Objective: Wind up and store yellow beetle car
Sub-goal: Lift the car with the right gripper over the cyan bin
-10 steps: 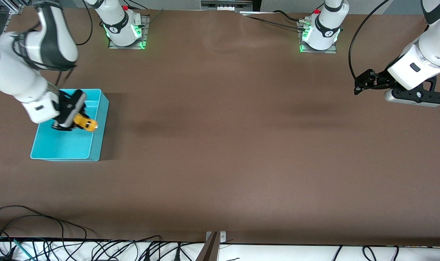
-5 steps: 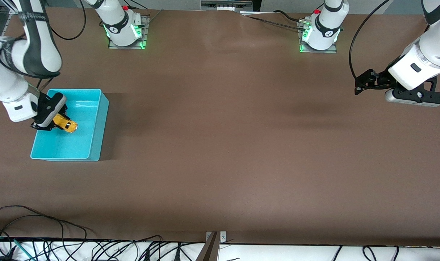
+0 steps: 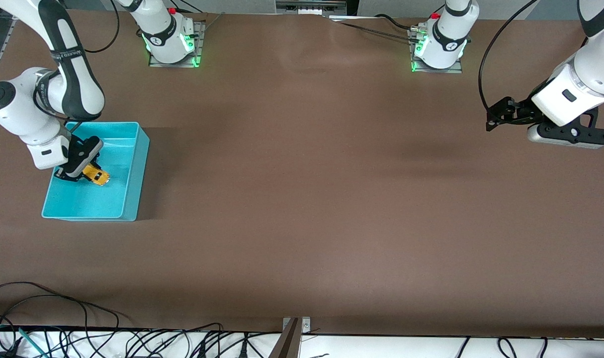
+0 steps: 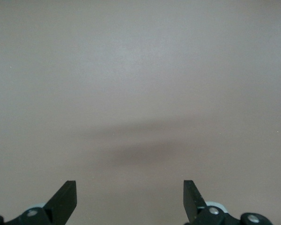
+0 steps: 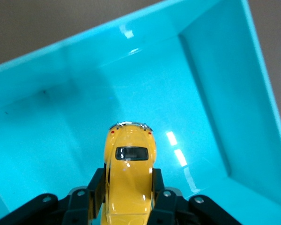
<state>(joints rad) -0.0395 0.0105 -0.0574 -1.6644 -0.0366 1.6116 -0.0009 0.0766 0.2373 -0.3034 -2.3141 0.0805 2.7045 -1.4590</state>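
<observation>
A: The right hand [image 3: 85, 171] is pinching the yellow beetle car [image 3: 97, 175] by its flanks, above the turquoise bin [image 3: 135, 171] at the right arm's end of the counter [image 3: 302, 199]. In the right wrist view the fingers [image 5: 96, 185] grip the car [image 5: 130, 178] on both sides, its rounded end pointing into the bin [image 5: 234, 93].

B: Is it resting on the bin floor?

A: No; it is still held high over the floor. My advice is to bring it down until the wheels meet the floor, then part the fingers gently so the car does not skid or tip.

B: And if the spring is wound?

A: Then it may roll once freed. It sits clear of the walls, so a short roll should end against a wall, inside the bin. Lift the hand straight up afterwards, clear of the rim.

B: The other arm?

A: The left hand [image 3: 495, 117] waits with fingers [image 4: 65, 197] spread, over bare counter at its own end.
</observation>
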